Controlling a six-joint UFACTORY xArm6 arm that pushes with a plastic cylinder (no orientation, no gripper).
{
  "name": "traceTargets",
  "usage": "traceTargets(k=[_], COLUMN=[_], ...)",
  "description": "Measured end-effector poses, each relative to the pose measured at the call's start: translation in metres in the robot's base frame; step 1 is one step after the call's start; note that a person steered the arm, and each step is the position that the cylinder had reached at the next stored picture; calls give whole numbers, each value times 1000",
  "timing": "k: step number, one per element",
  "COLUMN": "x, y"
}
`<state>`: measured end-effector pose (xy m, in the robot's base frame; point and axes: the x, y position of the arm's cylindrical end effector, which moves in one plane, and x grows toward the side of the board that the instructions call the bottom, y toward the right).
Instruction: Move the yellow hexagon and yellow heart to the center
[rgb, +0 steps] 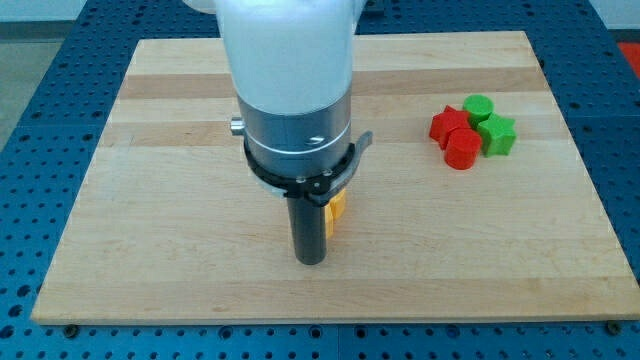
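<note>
A yellow block (336, 211), shape hidden, sits mid-desk touching the tool's gripless tip (311, 260), so pushing it and the partly hidden second to the center comes next.

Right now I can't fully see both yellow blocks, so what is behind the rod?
Behind my rod, slivers of two yellow blocks show at its right edge, above my tip. Their shapes are hidden. The second yellow block shows partly, just behind and right of the first; the arm may cover the rest.
</note>
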<state>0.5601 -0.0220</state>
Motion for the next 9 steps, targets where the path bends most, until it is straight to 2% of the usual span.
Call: traceTargets(k=[6, 9], x=[-64, -75], y=[12, 7])
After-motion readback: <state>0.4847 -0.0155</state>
